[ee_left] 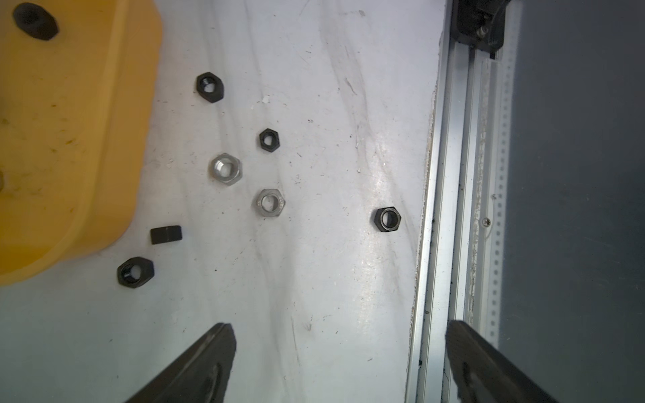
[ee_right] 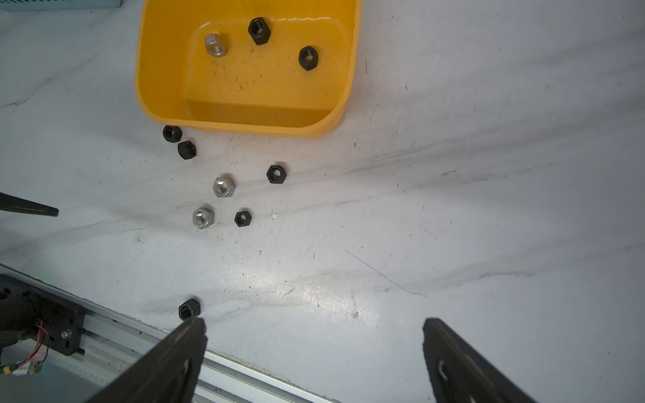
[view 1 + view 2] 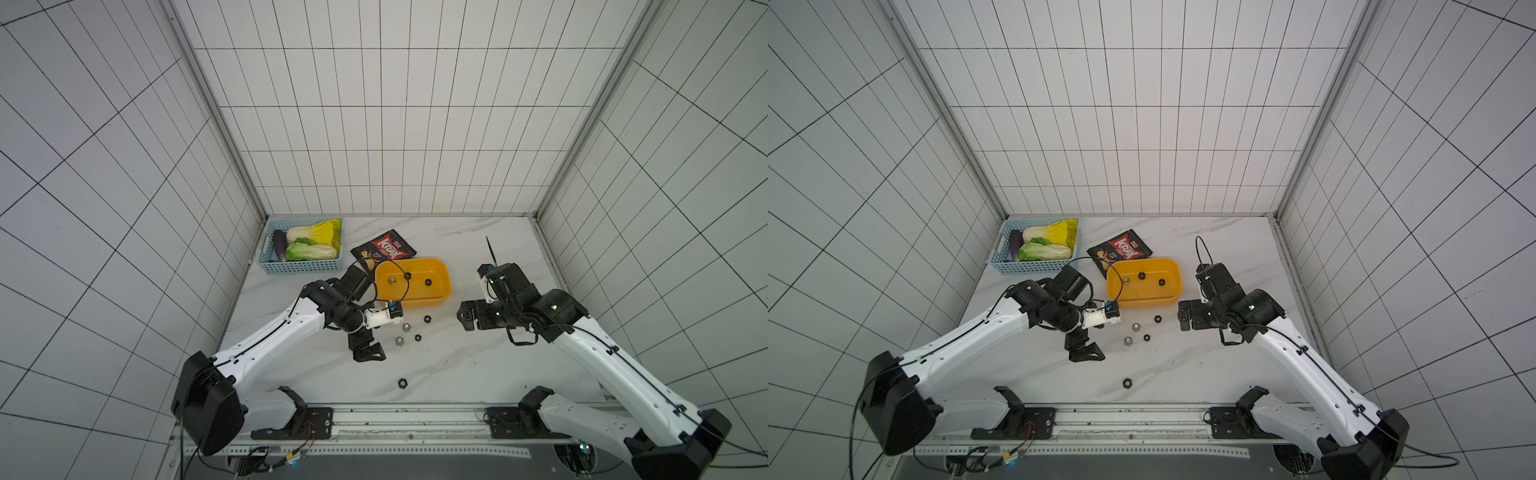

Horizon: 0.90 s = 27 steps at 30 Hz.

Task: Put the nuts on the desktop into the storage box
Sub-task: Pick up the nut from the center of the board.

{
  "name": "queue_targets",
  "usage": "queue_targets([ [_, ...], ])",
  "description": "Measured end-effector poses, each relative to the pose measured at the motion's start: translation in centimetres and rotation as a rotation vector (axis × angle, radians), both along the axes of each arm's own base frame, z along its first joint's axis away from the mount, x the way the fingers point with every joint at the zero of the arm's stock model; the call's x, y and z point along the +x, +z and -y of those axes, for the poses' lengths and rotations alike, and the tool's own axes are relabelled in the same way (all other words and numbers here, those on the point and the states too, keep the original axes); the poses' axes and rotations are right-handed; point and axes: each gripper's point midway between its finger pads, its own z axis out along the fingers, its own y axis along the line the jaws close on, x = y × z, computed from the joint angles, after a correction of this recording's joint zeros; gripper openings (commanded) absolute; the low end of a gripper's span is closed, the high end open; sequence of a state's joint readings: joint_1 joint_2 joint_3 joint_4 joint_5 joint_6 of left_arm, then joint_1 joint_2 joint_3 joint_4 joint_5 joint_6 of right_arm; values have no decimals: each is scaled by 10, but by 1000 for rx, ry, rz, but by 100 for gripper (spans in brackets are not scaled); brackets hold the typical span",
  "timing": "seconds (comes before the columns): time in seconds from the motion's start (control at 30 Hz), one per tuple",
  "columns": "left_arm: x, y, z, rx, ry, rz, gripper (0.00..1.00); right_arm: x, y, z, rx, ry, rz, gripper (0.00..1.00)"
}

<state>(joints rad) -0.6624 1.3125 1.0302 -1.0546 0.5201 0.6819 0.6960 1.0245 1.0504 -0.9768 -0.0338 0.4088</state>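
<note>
The shallow yellow-orange plastic storage box (image 3: 419, 302) sits near the middle of the flat white marble-veined desktop (image 3: 478, 374). Three small hexagonal metal nuts lie inside it: a silver-grey nut (image 2: 215, 44) and two black nuts (image 2: 259, 30), the second (image 2: 308, 58) toward the box's 3 o'clock end.

Seven more nuts lie on the desktop at the box's 6 o'clock. A black pair (image 2: 172, 133) rests just beside the front wall, one of them up on its side (image 1: 166, 234). Below these, a loose group holds two silver-grey nuts (image 3: 405, 328) (image 3: 400, 341) and two black nuts (image 3: 427, 318) (image 3: 418, 338). A lone black nut (image 3: 402, 382) sits farther toward 6 o'clock, near the desktop's front edge.

The left gripper (image 1: 336, 326) hangs over the desktop at the box's 7 o'clock, jaws spread wide with nothing between them. The right gripper (image 2: 314, 324) is near the box's 4 o'clock, also spread wide and empty.

A light blue perforated basket (image 3: 305, 266) of vegetables stands at the box's 10 o'clock. A black snack packet (image 3: 384, 247) lies at its 11 o'clock.
</note>
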Motion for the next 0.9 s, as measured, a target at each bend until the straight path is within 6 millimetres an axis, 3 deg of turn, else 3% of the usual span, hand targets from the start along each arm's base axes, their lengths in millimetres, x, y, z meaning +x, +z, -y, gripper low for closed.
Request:
queue_targets([
  [0.3, -29, -25, 24, 16, -246, -22, 98, -15, -17, 12, -13, -24, -45, 99],
  [0.63, -41, -43, 51, -27, -479, 93, 95, -18, -27, 19, -43, -55, -67, 99],
  [0.9, -62, -77, 57, 12, -648, 153, 91, -19, -29, 23, -54, -76, -74, 99],
])
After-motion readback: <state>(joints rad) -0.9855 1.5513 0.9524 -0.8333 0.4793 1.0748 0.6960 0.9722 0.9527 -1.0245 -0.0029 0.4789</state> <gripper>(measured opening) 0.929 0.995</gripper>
